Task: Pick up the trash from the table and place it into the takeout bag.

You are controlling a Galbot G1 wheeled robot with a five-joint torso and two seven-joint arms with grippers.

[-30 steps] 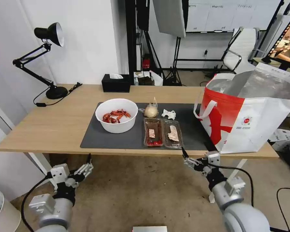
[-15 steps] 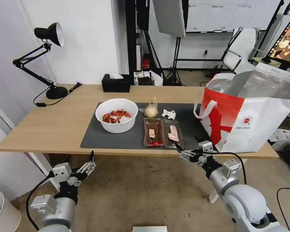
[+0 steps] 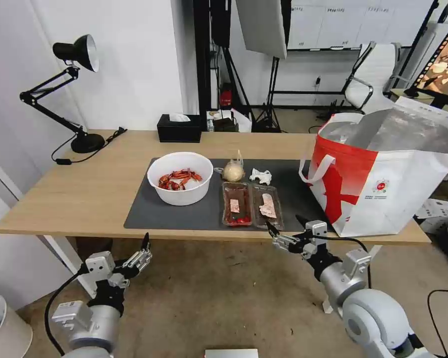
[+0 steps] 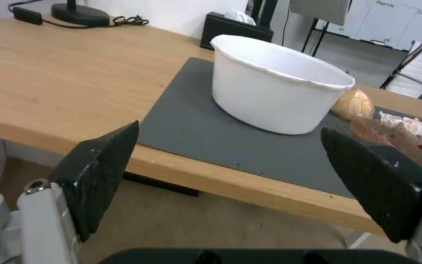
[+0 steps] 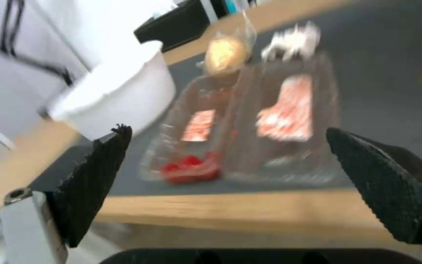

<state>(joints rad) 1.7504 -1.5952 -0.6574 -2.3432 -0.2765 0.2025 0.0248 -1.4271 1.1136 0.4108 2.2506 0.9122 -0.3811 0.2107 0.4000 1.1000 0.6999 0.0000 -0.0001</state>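
Right gripper (image 3: pixel 282 233) sits low and right of centre in the head view, fingers (image 5: pixel 93 176) spread wide, with nothing between them, hanging just off the front lip of the worktop (image 3: pixel 84 189). Through the right wrist view the clear clamshell tray (image 5: pixel 250 128) lies framed straight ahead between the two pads. Left gripper (image 3: pixel 145 251) waits at lower left, below the worktop edge, fingers (image 4: pixel 99 172) also apart, pointed toward the white bowl (image 4: pixel 274 84).

Nothing is lifted yet. The bowl (image 3: pixel 180 177) of red shells stands centre frame on the dark mat (image 3: pixel 144 214), the tray (image 3: pixel 252 204) just to its right, the knotted bag with its beige lump (image 3: pixel 233 170) and the crumpled tissue (image 3: pixel 261 175) just behind the tray. The takeout bag (image 3: pixel 383 174) gapes open on the right, well apart from the bowl.

Now the hazards, as I read them. That tray looks thin and springy: a pinch on one lip could fold it and tip the red scraps onto the mat. It lies at the mat's near edge, so a low approach risks clipping the worktop front or shoving the tray back into the tissue. And the bag's strap handle (image 3: pixel 316 169) droops across its front, a likely snag on the carry over.
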